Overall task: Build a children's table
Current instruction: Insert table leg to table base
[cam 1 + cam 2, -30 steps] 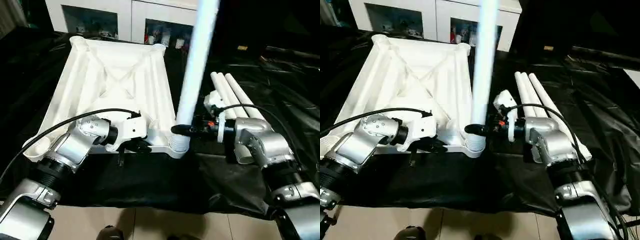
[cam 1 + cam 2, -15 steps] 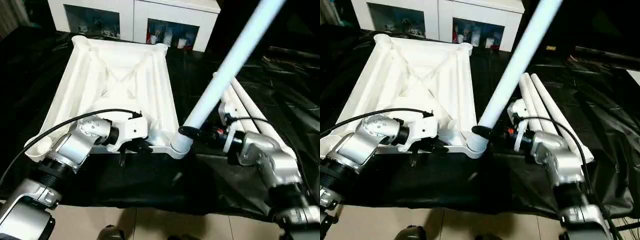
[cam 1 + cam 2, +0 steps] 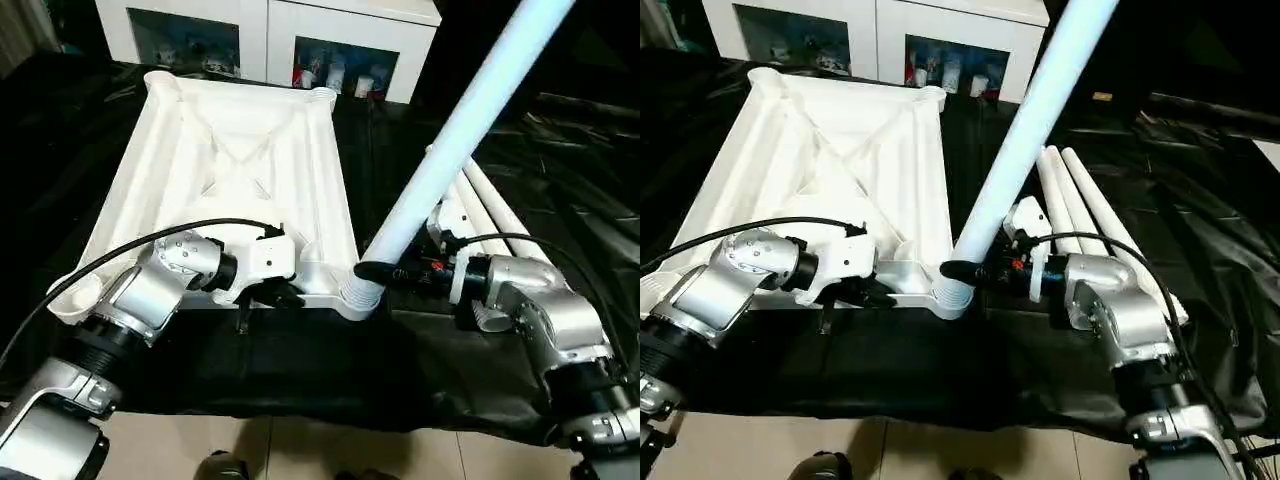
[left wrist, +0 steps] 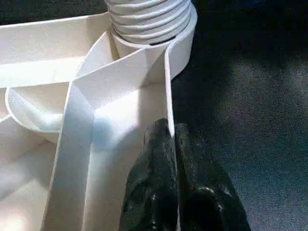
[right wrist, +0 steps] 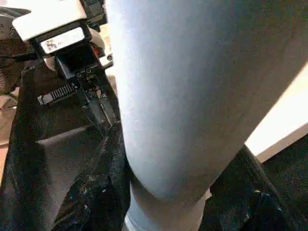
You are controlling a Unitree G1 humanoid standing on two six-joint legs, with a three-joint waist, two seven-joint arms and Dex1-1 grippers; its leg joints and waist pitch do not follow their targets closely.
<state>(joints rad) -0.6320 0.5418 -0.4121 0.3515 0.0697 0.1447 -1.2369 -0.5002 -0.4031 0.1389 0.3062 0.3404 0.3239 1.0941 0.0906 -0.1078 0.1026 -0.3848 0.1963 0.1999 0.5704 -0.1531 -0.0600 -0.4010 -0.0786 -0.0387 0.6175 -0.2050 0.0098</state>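
Observation:
The children's table top lies upside down on the black cloth, ribs up. One white leg has its threaded end in the near right corner socket and leans up and away to the right. My right gripper is shut on this leg just above the thread. My left gripper is shut on the top's thin near rim, left of that socket. In the right wrist view the leg is close up, with the left gripper behind it.
Three more white legs lie side by side on the cloth, right of the top and behind my right forearm. A white cabinet with glass doors stands behind the work table. The cloth's near edge hangs above a tiled floor.
The held leg stood nearly upright a second ago and now leans to the right. My right wrist moved with it. The left gripper kept its hold on the rim.

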